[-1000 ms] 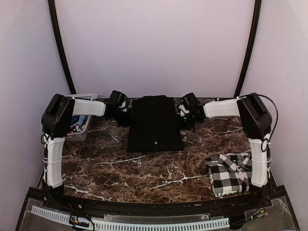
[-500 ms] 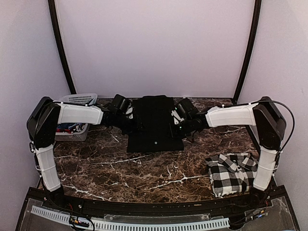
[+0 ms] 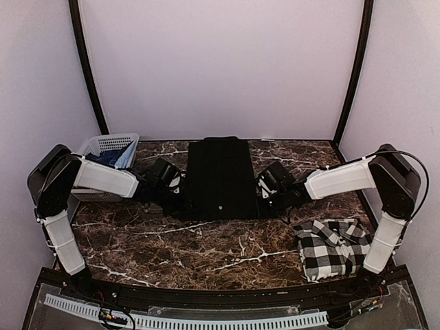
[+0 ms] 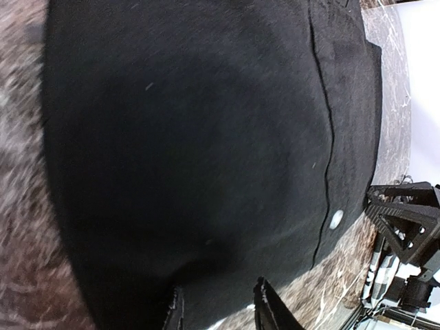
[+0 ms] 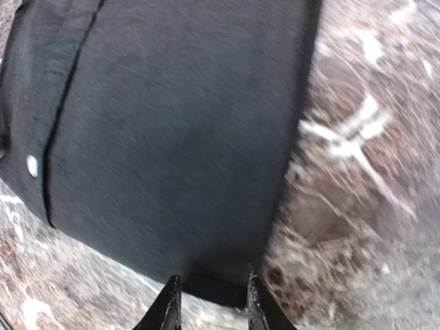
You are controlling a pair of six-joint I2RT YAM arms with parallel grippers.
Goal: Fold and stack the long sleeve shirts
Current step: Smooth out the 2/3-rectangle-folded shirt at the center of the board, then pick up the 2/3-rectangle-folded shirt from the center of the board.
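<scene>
While both sit partway open, gripping nothing, the left hand (image 4: 218,306) straddles the black shirt's (image 3: 221,177) near left corner and the right hand (image 5: 210,295) its near right one. Shirt's flat mid bench (image 3: 206,251), reaching the far edge; checked shirt (image 3: 328,247) is folded at the near right corner.

A white lattice basket (image 3: 113,139) holding dark cloth sits at the brown marble table's (image 3: 206,247) far left corner

Dark marble table (image 3: 206,240) with black shirt (image 3: 221,175) centre, checked shirt (image 3: 328,247) near right, white basket (image 3: 110,146) far left.
</scene>
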